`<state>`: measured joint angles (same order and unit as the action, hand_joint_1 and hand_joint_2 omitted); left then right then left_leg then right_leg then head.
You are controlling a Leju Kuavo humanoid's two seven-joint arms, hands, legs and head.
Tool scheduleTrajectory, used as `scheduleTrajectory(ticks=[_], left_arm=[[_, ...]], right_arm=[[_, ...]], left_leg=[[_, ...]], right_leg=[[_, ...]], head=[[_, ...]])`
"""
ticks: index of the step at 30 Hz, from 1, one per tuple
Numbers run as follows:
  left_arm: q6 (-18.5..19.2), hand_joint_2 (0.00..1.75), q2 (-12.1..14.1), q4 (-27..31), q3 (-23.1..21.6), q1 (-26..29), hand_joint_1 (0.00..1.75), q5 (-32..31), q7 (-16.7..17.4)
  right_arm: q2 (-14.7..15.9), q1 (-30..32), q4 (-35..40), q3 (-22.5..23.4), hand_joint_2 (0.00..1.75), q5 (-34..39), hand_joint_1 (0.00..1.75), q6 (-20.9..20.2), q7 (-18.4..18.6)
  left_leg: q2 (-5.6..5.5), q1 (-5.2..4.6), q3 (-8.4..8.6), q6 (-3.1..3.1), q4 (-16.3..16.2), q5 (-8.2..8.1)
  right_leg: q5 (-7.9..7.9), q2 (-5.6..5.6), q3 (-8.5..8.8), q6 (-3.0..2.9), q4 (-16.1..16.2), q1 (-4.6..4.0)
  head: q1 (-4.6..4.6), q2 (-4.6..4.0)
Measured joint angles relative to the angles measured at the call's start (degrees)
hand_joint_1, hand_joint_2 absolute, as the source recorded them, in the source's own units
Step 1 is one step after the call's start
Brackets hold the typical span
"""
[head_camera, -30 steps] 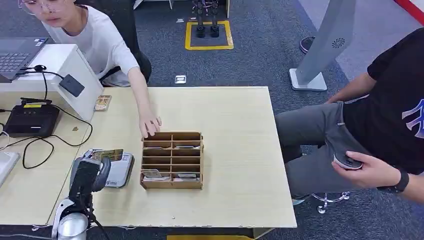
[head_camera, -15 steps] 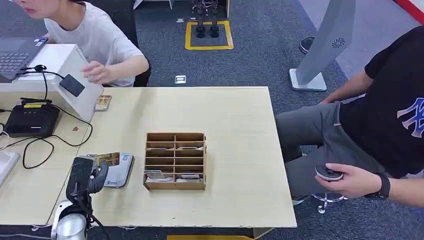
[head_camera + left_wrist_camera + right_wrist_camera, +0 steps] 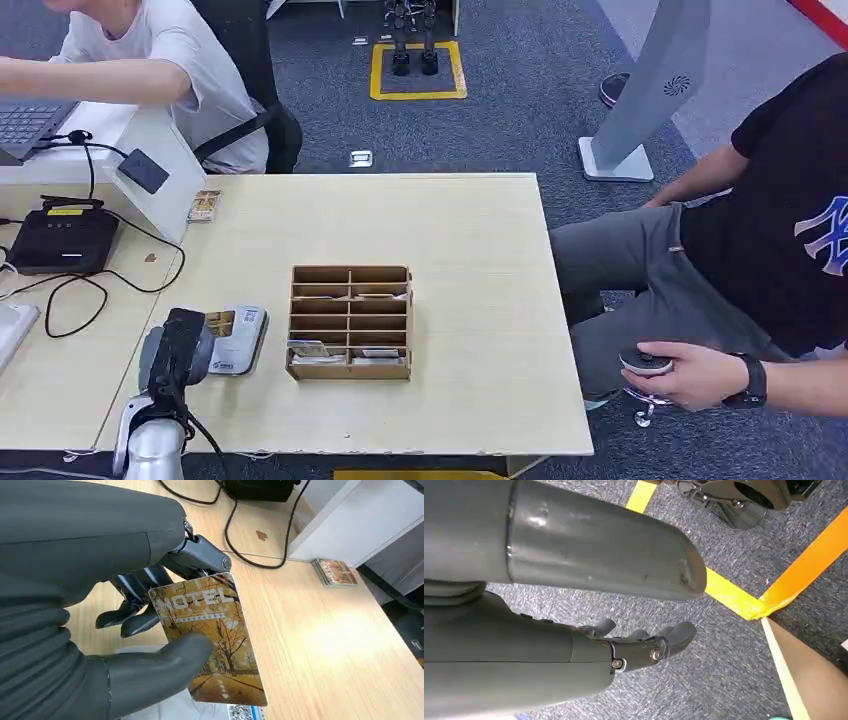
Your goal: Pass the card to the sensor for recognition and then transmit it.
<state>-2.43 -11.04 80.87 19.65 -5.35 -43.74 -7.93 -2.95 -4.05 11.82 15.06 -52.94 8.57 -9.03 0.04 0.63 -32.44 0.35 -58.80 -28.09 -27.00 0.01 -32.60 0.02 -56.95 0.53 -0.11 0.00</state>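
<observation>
Grey left hand (image 3: 125,645) pinches the card (image 3: 210,637) and has lowered it onto the reader (image 3: 240,340) — recognition looks underway. The person's arm has left the table; right hand (image 3: 639,640) hangs open, holding nothing.

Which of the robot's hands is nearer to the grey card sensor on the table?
Left. The left hand holds the hotel card right beside the card sensor, at its edge. The right hand hangs beside the body above the carpet, away from the table.
</observation>
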Motion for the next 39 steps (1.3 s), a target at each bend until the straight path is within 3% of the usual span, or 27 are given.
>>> scheduleTrajectory(ticks=[17,39], left_arm=[[-4.8,1.75,-0.1,-6.4,5.0,-3.1,1.75,-15.5,0.6],[-6.9,1.75,-0.1,-10.4,6.8,-4.5,1.75,-21.4,1.4]], right_arm=[[0.0,-0.2,0.0,1.9,0.0,-3.0,0.0,-0.2,0.5],[0.0,-0.2,0.0,3.2,0.0,-5.1,0.0,-0.3,0.4]], left_leg=[[-0.01,0.0,0.04,0.0,0.0,0.0],[0.0,-0.01,0.13,0.0,0.0,0.0]], right_leg=[[0.0,-0.01,0.03,0.0,0.0,0.0],[0.0,-0.01,0.13,0.0,0.0,0.01]], head=[[0.0,0.0],[0.0,0.0]])
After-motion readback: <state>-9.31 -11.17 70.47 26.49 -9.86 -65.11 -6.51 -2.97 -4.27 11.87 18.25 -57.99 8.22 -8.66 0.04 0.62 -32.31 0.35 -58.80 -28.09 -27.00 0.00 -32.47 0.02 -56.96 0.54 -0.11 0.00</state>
